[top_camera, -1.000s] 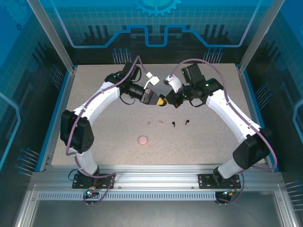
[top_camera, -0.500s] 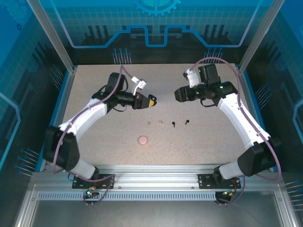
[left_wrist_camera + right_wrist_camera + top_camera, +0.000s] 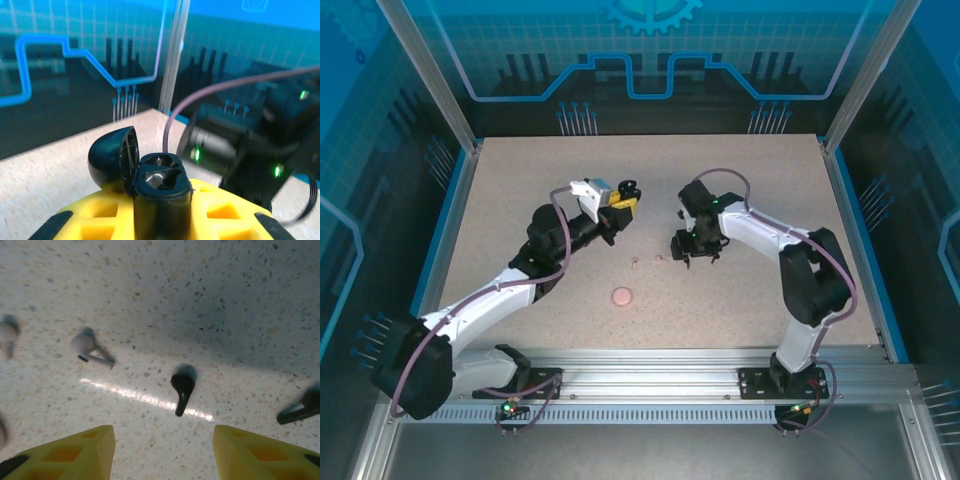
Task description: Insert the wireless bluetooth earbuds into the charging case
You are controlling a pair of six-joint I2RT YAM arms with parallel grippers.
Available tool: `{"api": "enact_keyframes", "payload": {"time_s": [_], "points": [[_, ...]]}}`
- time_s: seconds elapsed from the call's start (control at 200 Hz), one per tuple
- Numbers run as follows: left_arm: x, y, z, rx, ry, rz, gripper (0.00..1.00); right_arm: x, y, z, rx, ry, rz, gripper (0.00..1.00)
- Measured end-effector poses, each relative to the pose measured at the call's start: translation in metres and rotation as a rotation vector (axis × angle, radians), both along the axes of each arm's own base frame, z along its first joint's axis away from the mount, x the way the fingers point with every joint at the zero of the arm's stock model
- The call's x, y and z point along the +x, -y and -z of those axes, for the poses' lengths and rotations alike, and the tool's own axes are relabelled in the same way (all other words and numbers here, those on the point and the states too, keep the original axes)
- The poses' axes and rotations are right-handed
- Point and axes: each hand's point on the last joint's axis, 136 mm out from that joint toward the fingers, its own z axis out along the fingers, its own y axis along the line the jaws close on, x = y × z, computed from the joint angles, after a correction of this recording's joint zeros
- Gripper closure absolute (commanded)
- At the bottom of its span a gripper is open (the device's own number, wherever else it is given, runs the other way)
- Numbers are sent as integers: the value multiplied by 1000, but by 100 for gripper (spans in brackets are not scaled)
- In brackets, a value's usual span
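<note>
My left gripper (image 3: 161,202) is shut on the black charging case (image 3: 161,182) and holds it upright above the table. The case's lid (image 3: 114,156) is flipped open to the left, and both sockets look empty. In the top view the charging case (image 3: 625,196) sits left of centre. My right gripper (image 3: 162,450) hangs open just above the table, its yellow fingers (image 3: 75,452) well apart. One black earbud (image 3: 182,386) lies ahead of the gap between them. A second black earbud (image 3: 302,410) lies at the right edge. Two pale earbuds (image 3: 87,347) (image 3: 7,334) lie to the left.
A round pink case (image 3: 622,296) lies on the speckled table (image 3: 520,190) nearer the arm bases. The pale earbuds (image 3: 636,263) (image 3: 661,259) lie between it and my right gripper (image 3: 688,250). Metal frame posts and blue walls ring the table.
The two grippers were together at the case; they have parted. My left gripper kept the case. My right gripper opened and swung down over the black earbuds.
</note>
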Motion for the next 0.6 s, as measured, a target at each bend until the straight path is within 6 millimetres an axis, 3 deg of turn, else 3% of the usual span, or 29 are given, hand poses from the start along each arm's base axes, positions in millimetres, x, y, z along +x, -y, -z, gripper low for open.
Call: {"api": "enact_keyframes", "payload": {"time_s": [0.24, 0.6], "points": [[1, -3, -24, -51, 85, -41, 100, 10, 3, 21, -83, -12, 30, 53], [-1, -1, -25, -61, 85, -38, 100, 12, 1, 39, -131, -36, 23, 57]]}}
